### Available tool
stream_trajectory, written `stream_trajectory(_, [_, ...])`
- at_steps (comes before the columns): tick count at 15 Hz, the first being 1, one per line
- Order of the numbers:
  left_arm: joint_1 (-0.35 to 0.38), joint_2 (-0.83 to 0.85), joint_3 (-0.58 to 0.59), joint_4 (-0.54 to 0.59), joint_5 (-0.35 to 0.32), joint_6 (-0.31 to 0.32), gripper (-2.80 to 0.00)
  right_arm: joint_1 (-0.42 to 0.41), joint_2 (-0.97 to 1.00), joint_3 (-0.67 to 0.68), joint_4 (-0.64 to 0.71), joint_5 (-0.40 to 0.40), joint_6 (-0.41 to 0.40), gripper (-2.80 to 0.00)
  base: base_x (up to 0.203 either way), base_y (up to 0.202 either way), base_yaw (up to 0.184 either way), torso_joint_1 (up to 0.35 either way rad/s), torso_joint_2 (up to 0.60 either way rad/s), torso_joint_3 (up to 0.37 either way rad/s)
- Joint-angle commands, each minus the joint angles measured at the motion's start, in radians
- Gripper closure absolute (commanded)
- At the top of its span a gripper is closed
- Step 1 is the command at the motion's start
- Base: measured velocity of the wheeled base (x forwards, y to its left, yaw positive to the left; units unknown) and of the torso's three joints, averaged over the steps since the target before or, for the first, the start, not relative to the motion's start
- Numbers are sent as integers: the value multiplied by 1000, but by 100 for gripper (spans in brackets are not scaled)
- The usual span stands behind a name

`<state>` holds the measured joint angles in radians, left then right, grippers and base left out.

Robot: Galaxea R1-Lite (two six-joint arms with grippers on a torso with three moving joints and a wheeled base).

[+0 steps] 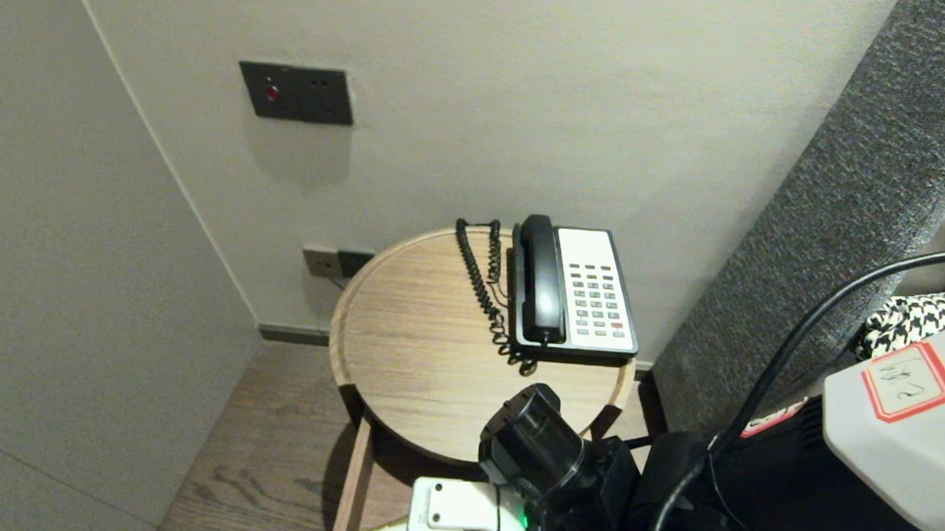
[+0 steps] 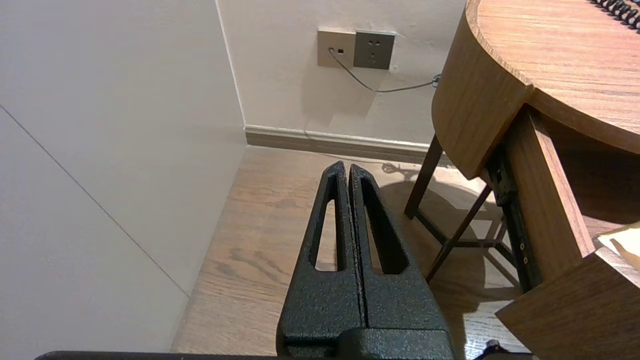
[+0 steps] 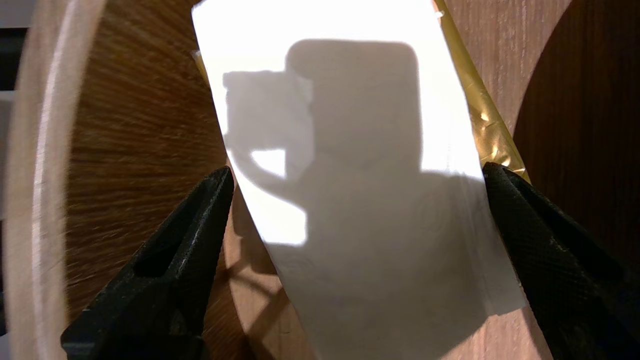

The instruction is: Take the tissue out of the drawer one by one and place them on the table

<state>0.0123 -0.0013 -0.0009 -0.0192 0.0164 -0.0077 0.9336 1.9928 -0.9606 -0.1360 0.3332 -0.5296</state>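
The left gripper [image 2: 348,167] hung low beside the round table [image 2: 480,100], fingers pressed shut on nothing. Further right, the right gripper [image 3: 356,170] held its fingers wide apart, flanking a gold-edged white sheet [image 3: 350,100] lying on a wooden surface [image 3: 140,125].

The left gripper [image 2: 348,167] has grainy matte-black fingers [image 2: 325,300], long tapered wedges with slots cut through. The right gripper [image 3: 356,170] shares that rough black finish. On the right arm, a black cylindrical joint [image 1: 533,433] adjoins a white housing [image 1: 456,512] with a green light [image 1: 523,521]. Black cables [image 1: 784,355] loop past a pale grey shell [image 1: 898,445] bearing a red-bordered label [image 1: 906,381], apparently handwritten.
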Motion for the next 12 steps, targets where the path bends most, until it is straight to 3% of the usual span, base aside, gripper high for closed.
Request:
stream_trajectory(1, [1, 0, -1, -1, 0, 0, 0, 5, 20, -13, 1, 1, -3, -280, 0, 0, 0, 0, 0, 0])
stream_trajectory(12, [0, 0, -2, -1, 0, 0, 0, 11, -65, -1, 12, -9, 0, -280, 0, 0, 0, 0, 0, 0])
